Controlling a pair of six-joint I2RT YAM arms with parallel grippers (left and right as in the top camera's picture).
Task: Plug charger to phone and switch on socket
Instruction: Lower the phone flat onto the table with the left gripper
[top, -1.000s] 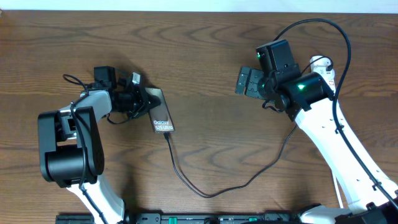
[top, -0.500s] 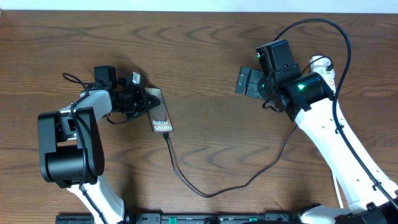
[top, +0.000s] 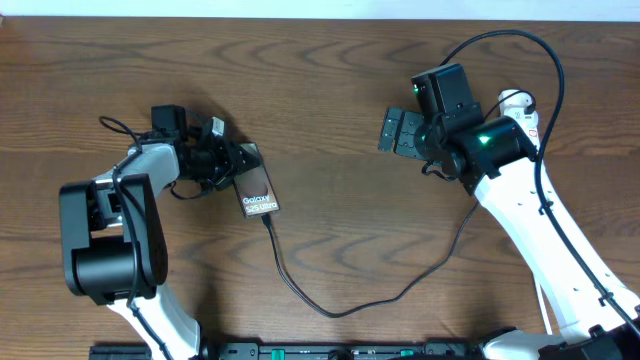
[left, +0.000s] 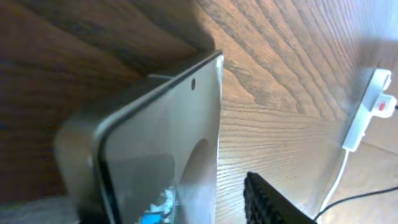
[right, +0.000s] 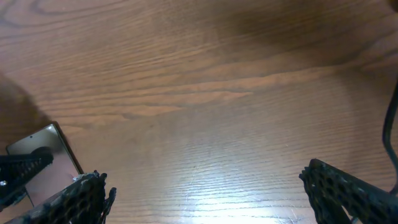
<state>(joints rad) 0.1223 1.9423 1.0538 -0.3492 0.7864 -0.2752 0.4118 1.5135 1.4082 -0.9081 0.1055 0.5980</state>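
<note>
The left pincer is releasing the top end of the Galaxy phone, left of centre on the wooden surface. The charger cable meets its lower edge. The right pincer hangs wide and empty. Tilting the phone further could tug the plug loose. The socket lies well apart.

On my overhead feed the phone sits slanted left of centre, a brownish-grey slab with white "Galaxy S25 Ultra" lettering near its lower end. The charger, a thin black cable, meets that lower edge, then loops down and back up toward the right. My left wrist view shows the socket, a white strip with a red switch and a white lead, lying well apart from the phone.
</note>
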